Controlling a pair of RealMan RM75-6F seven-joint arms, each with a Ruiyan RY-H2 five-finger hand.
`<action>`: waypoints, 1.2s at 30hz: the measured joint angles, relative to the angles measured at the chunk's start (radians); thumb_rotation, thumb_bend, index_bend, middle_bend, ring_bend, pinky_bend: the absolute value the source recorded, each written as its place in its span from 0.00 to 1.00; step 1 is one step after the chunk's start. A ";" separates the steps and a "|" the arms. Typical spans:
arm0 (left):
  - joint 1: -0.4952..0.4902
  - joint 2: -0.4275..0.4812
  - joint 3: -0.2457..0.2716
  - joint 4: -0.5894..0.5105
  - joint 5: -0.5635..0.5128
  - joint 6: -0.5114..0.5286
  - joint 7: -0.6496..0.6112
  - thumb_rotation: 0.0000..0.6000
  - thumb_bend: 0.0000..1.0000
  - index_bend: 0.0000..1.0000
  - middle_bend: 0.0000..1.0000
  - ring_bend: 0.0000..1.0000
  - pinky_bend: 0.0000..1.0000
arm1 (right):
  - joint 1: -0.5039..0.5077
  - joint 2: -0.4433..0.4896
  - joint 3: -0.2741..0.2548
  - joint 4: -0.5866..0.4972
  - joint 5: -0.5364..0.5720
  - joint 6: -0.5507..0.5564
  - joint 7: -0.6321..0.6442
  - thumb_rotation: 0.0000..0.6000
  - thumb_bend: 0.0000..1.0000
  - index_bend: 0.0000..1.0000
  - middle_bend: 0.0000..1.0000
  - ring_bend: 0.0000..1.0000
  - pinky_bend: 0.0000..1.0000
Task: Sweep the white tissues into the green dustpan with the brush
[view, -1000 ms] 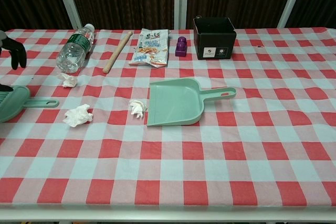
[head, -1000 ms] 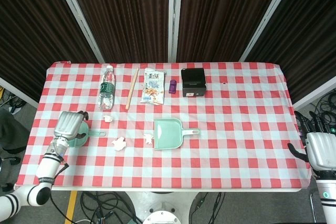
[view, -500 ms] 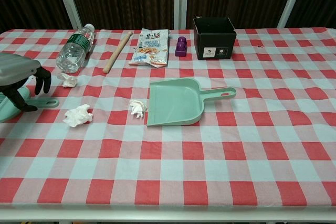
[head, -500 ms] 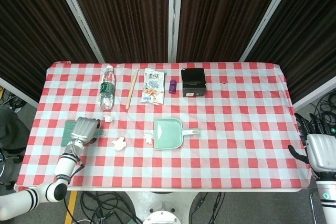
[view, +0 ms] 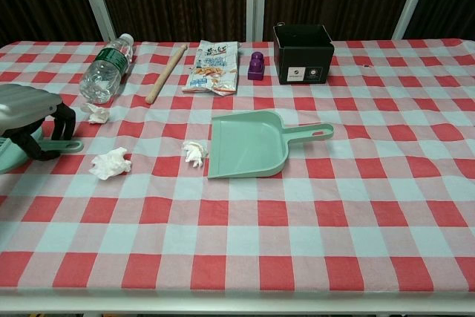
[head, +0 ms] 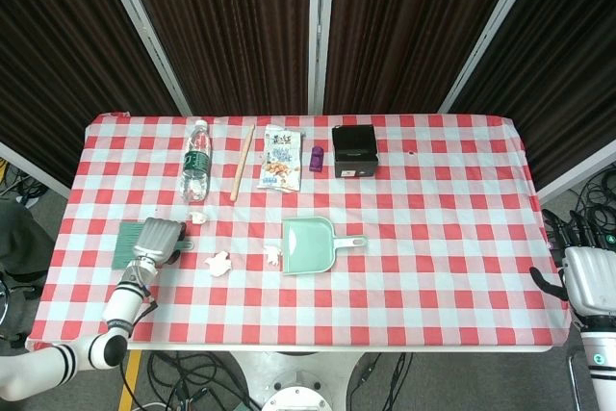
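Note:
The green brush (view: 65, 145) lies on the table at the far left, its head (head: 129, 244) left of its handle. My left hand (view: 30, 118) sits over the handle with dark fingers (view: 53, 139) curled around it; in the head view this left hand (head: 159, 238) covers the handle's root. Three white tissues (view: 110, 162) (view: 195, 153) (view: 96, 113) lie between the brush and the green dustpan (view: 249, 142), which sits mid-table with its handle pointing right. My right hand (head: 587, 276) hangs off the table's right edge, fingers apart and holding nothing.
Along the far side lie a water bottle (view: 104, 72), a wooden stick (view: 165, 73), a snack bag (view: 214, 66), a small purple block (view: 256, 66) and a black box (view: 302, 53). The checked tablecloth (view: 312, 243) covers the whole table.
My left hand moved right from above the brush head to the handle, then lowered, and its fingers closed around the handle. The brush, tissues, dustpan and right hand stayed put.

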 measured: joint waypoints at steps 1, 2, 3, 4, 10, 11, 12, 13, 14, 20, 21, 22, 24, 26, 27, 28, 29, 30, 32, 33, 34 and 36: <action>-0.002 -0.001 0.000 0.002 0.000 -0.002 -0.002 1.00 0.31 0.49 0.50 0.77 0.93 | 0.000 -0.001 -0.001 0.001 0.000 0.000 0.001 1.00 0.16 0.10 0.22 0.05 0.12; -0.003 -0.002 0.001 0.005 0.000 -0.003 -0.004 1.00 0.32 0.50 0.51 0.77 0.93 | -0.001 -0.002 -0.001 0.002 0.001 -0.001 0.002 1.00 0.15 0.10 0.22 0.05 0.12; -0.004 -0.004 0.002 0.010 0.004 -0.002 -0.007 1.00 0.33 0.51 0.53 0.77 0.93 | -0.001 -0.003 -0.002 0.004 0.001 -0.002 0.003 1.00 0.15 0.10 0.22 0.05 0.12; -0.005 -0.006 0.003 0.012 0.009 0.000 -0.011 1.00 0.34 0.53 0.54 0.78 0.93 | -0.001 -0.003 -0.002 0.005 0.002 -0.004 0.004 1.00 0.15 0.10 0.22 0.05 0.12; -0.007 -0.004 -0.004 0.015 0.059 0.016 -0.083 1.00 0.41 0.57 0.57 0.78 0.93 | 0.012 -0.007 -0.008 0.007 0.009 -0.042 0.003 1.00 0.20 0.13 0.26 0.09 0.16; -0.006 0.000 -0.005 0.012 0.069 0.019 -0.101 1.00 0.42 0.57 0.57 0.78 0.93 | 0.019 -0.007 -0.010 0.006 0.008 -0.056 0.000 1.00 0.20 0.14 0.27 0.10 0.17; -0.005 0.006 -0.008 0.007 0.084 0.022 -0.129 1.00 0.42 0.57 0.57 0.78 0.93 | 0.026 -0.007 -0.011 0.004 0.007 -0.069 -0.003 1.00 0.20 0.15 0.28 0.12 0.19; -0.004 0.011 -0.010 0.003 0.096 0.025 -0.152 1.00 0.42 0.57 0.58 0.78 0.93 | 0.034 -0.008 -0.012 0.001 0.005 -0.083 -0.006 1.00 0.20 0.17 0.29 0.13 0.20; -0.003 0.017 -0.012 -0.001 0.111 0.029 -0.178 1.00 0.43 0.57 0.58 0.78 0.93 | 0.047 -0.008 -0.013 -0.004 0.003 -0.105 -0.012 1.00 0.20 0.18 0.30 0.14 0.22; 0.004 0.060 -0.020 -0.011 0.237 0.060 -0.382 1.00 0.45 0.57 0.58 0.78 0.93 | 0.161 -0.028 0.008 -0.032 0.016 -0.240 -0.088 1.00 0.13 0.21 0.32 0.17 0.26; 0.004 0.069 -0.020 -0.011 0.263 0.067 -0.427 1.00 0.45 0.57 0.58 0.78 0.93 | 0.183 -0.037 0.015 -0.036 0.024 -0.261 -0.108 1.00 0.12 0.22 0.32 0.17 0.26; 0.004 0.077 -0.020 -0.009 0.283 0.072 -0.461 1.00 0.46 0.57 0.58 0.78 0.93 | 0.205 -0.049 0.024 -0.038 0.035 -0.283 -0.128 1.00 0.12 0.22 0.33 0.17 0.26; 0.006 0.095 -0.018 -0.006 0.331 0.084 -0.538 1.00 0.46 0.57 0.58 0.78 0.93 | 0.260 -0.086 0.044 -0.041 0.070 -0.335 -0.173 1.00 0.12 0.25 0.34 0.18 0.26; 0.007 0.112 -0.013 -0.003 0.369 0.093 -0.596 1.00 0.46 0.57 0.58 0.78 0.93 | 0.313 -0.133 0.061 -0.038 0.106 -0.379 -0.218 1.00 0.12 0.28 0.36 0.19 0.27; 0.008 0.124 -0.009 -0.002 0.393 0.098 -0.630 1.00 0.46 0.57 0.58 0.78 0.93 | 0.335 -0.154 0.068 -0.035 0.120 -0.394 -0.235 1.00 0.12 0.29 0.37 0.20 0.27; 0.009 0.133 -0.005 -0.002 0.408 0.102 -0.652 1.00 0.46 0.57 0.58 0.77 0.93 | 0.355 -0.177 0.073 -0.030 0.132 -0.406 -0.251 1.00 0.12 0.31 0.37 0.21 0.27; 0.010 0.142 -0.001 -0.002 0.422 0.106 -0.671 1.00 0.46 0.57 0.58 0.77 0.93 | 0.380 -0.209 0.080 -0.021 0.148 -0.420 -0.270 1.00 0.12 0.32 0.38 0.21 0.28; 0.011 0.155 0.007 -0.003 0.438 0.112 -0.689 1.00 0.46 0.57 0.58 0.77 0.93 | 0.397 -0.233 0.084 -0.012 0.160 -0.429 -0.282 1.00 0.12 0.33 0.39 0.22 0.28; 0.014 0.171 0.018 -0.006 0.456 0.120 -0.706 1.00 0.46 0.57 0.58 0.77 0.93 | 0.434 -0.290 0.092 0.013 0.188 -0.451 -0.308 1.00 0.12 0.33 0.39 0.22 0.28; 0.016 0.179 0.025 -0.011 0.465 0.123 -0.715 1.00 0.46 0.57 0.58 0.77 0.93 | 0.449 -0.314 0.094 0.026 0.200 -0.460 -0.320 1.00 0.12 0.33 0.39 0.22 0.28; 0.017 0.184 0.029 -0.014 0.470 0.126 -0.720 1.00 0.46 0.57 0.58 0.77 0.93 | 0.463 -0.336 0.095 0.040 0.211 -0.468 -0.333 1.00 0.12 0.33 0.39 0.22 0.28; 0.020 0.191 0.035 -0.017 0.479 0.131 -0.730 1.00 0.46 0.57 0.58 0.77 0.93 | 0.491 -0.387 0.095 0.076 0.234 -0.482 -0.365 1.00 0.12 0.33 0.39 0.22 0.28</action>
